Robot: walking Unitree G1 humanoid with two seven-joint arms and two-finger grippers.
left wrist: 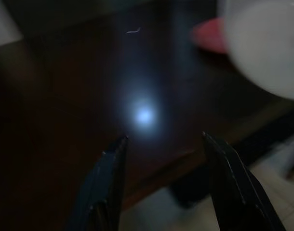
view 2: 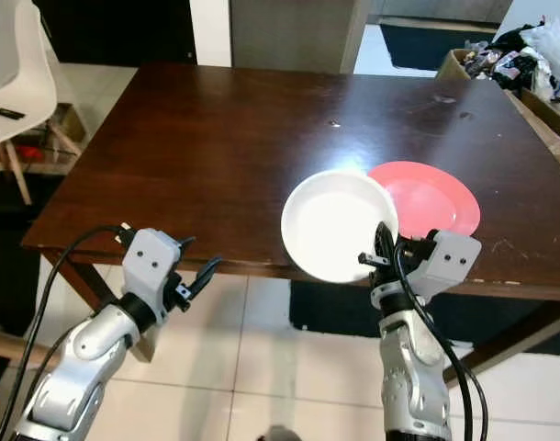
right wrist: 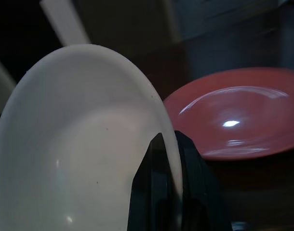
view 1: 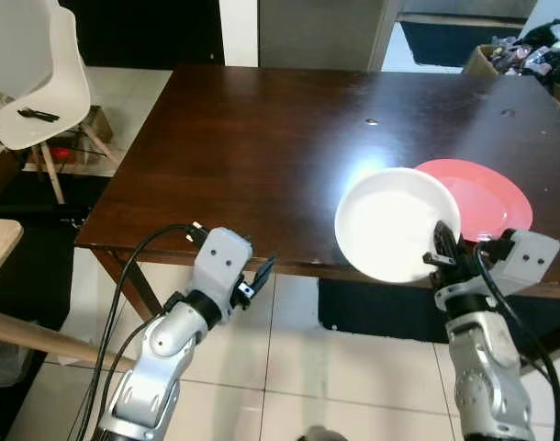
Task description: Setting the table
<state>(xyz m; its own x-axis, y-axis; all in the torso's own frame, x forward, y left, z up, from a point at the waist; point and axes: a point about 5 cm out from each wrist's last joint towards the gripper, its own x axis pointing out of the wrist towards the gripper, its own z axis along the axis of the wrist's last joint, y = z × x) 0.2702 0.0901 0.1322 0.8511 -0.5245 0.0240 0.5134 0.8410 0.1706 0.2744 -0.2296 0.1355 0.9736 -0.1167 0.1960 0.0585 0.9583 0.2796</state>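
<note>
Right end effector (view 1: pixel 442 246) clamped on white plate (view 1: pixel 395 225) rim, overhanging table (view 1: pixel 243 138) edge; left end effector (view 1: pixel 262 273) apart.

No writing, label, brand or number can be read anywhere here, not on the plates, table, chair or arms.

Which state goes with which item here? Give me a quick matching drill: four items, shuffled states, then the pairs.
Items:
1. round white plate
2. round red plate
3. left end effector
4. white plastic chair

States:
A. open, holding nothing, near the table's front edge
B. flat on the dark wooden table
C. gripped at its rim by the right end effector
D. on the floor, left of the table

Pairs: 1-C, 2-B, 3-A, 4-D
</note>
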